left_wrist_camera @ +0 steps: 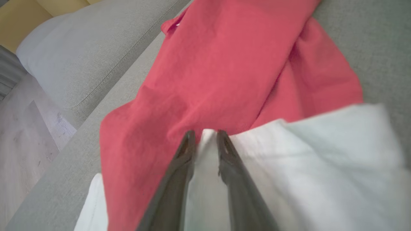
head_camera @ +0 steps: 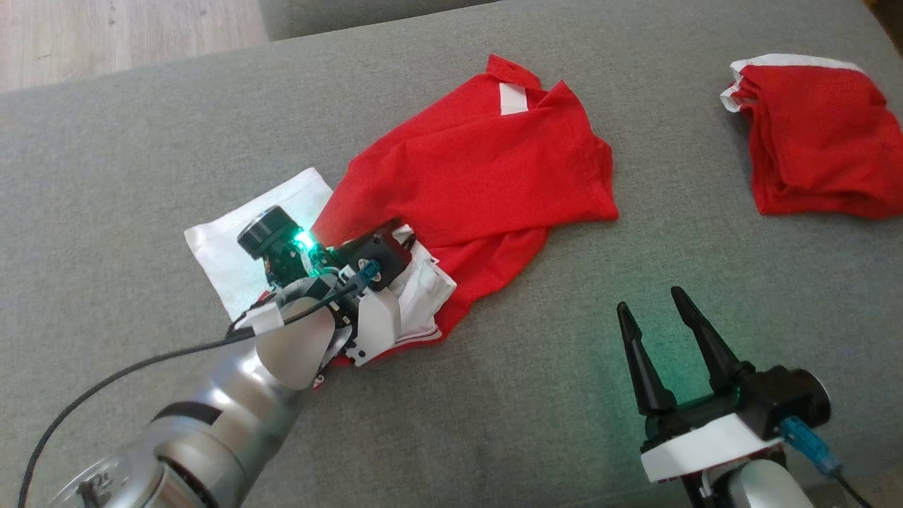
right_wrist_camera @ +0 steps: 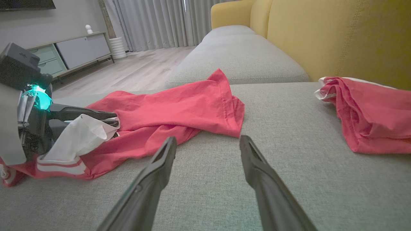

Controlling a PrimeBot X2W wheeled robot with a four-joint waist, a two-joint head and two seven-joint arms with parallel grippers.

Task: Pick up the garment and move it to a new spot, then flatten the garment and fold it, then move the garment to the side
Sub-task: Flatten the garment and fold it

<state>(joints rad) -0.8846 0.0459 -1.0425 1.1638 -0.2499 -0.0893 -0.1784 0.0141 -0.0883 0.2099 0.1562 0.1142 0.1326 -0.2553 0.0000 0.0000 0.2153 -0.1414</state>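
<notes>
Nearest the head camera, the pale forearm of the left arm (head_camera: 211, 402) is seen at the lower left, ending over the near, white end of the garment (head_camera: 465, 169), which is spread crumpled on the grey sofa seat (head_camera: 141, 141). The garment's long axis is laid from that white end up and to the right, away from the robot. The right jaws are set wide apart at the lower right, off the cloth, with bare seat between them and the red hem. A second red garment (head_camera: 818, 141), folded, is set well apart at the upper right.

In the left wrist view, the left jaws' fingers (left_wrist_camera: 179, 166) are drawn nearly together, with a fold of white cloth caught between their tips; red cloth is stretched out beyond them.

In the right wrist view, the right fingers (right_wrist_camera: 154, 179) are spread over bare seat, empty. The garment is found ahead and to the left, its white end bunched at the left jaws.

The left arm is judged the nearer. Any lift would be led from the white end, along the long axis, and the red hem is left for the right arm.
</notes>
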